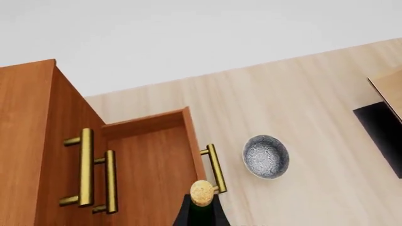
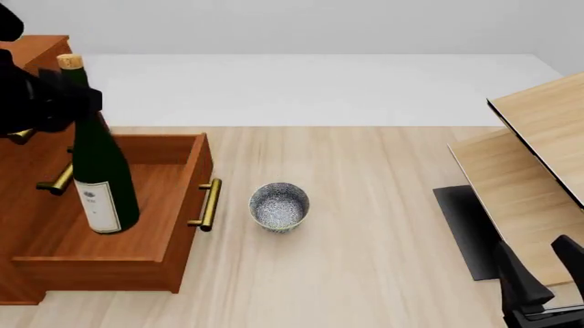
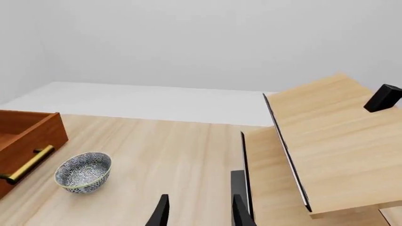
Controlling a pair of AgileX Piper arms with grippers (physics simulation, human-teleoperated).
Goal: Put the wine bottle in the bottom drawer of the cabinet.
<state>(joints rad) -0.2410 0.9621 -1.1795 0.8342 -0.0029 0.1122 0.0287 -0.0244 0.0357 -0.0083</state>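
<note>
The wine bottle [image 2: 98, 171], dark green with a tan cork [image 2: 70, 61] and a white label, is held slightly tilted above the pulled-out bottom drawer [image 2: 174, 205] of the reddish-brown cabinet [image 2: 27, 157]. My left gripper [image 2: 65, 96] is shut on its neck just under the cork. Whether the bottle's base touches the drawer floor I cannot tell. The left wrist view looks down past the cork [image 1: 202, 192] into the drawer [image 1: 150, 169]. My right gripper [image 3: 199, 214] is open and holds nothing, far to the right near the table's front edge [image 2: 538, 260].
A grey speckled bowl [image 2: 278, 205] sits on the table just right of the drawer's brass handle [image 2: 208, 203]. A pale light-wood panel structure [image 2: 538, 150] fills the right side, close to my right gripper. Two upper drawer handles [image 1: 84, 167] stick out above the open drawer.
</note>
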